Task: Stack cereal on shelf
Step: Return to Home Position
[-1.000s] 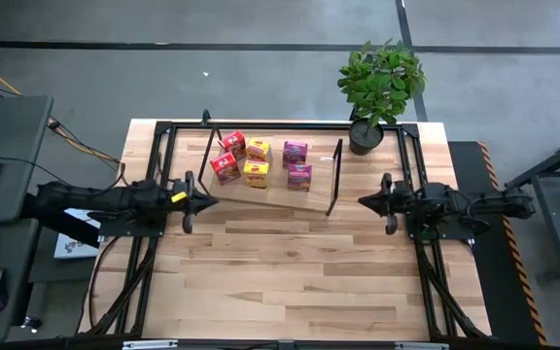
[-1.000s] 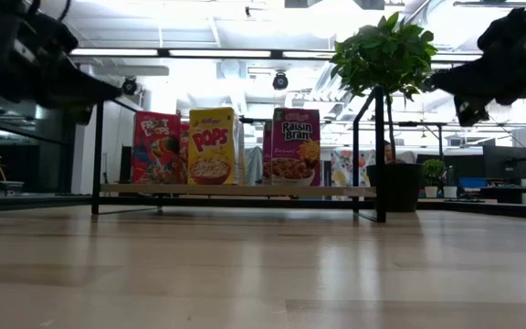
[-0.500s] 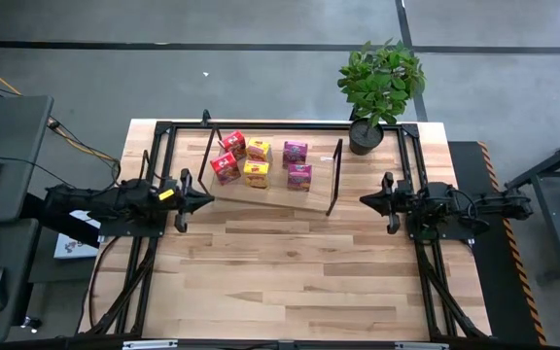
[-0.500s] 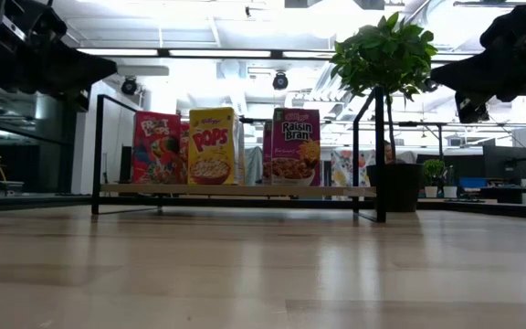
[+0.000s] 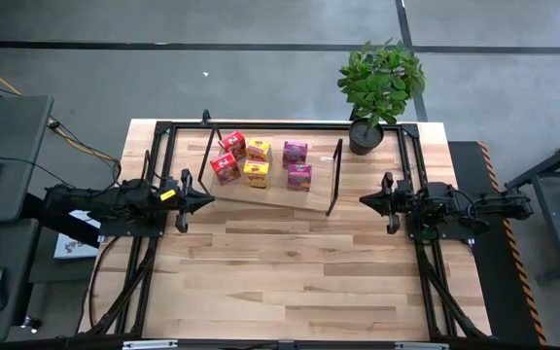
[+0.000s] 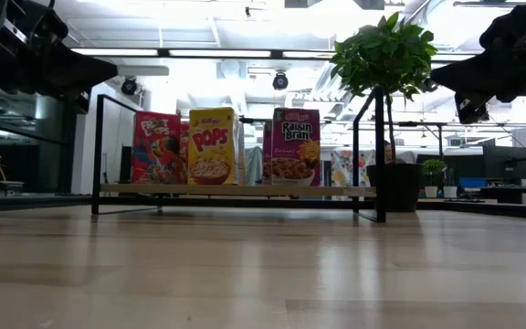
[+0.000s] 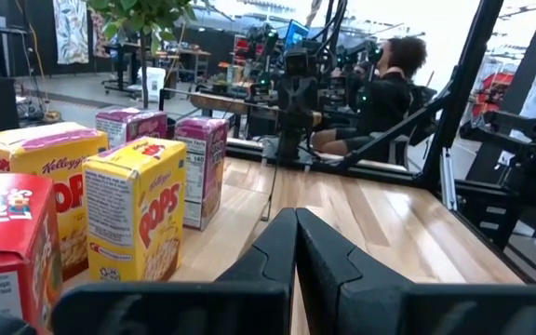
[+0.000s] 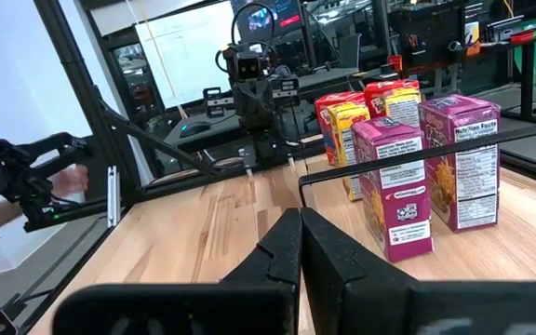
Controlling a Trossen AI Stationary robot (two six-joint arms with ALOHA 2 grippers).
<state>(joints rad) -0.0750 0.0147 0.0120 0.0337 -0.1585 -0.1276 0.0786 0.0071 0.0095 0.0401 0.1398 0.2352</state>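
Note:
Several small cereal boxes stand upright on the shelf's wooden board at the far middle of the table. Two are red, two yellow and two magenta. In the low view they show as red, yellow and magenta fronts. My left gripper is shut and points level at the shelf's left end, holding nothing; it also shows in its wrist view. My right gripper is shut, level and apart from the shelf's right end; its wrist view shows it too.
A potted plant stands at the table's far right corner, beside the shelf's right wire frame. Black frame rails run along both sides of the table. Bare wooden tabletop lies in front of the shelf. A person sits beyond the table.
My left gripper has tipped up to level; its shut tip has risen a little and drawn slightly back toward the table's left edge. It stayed shut. The boxes and the shelf have not moved.

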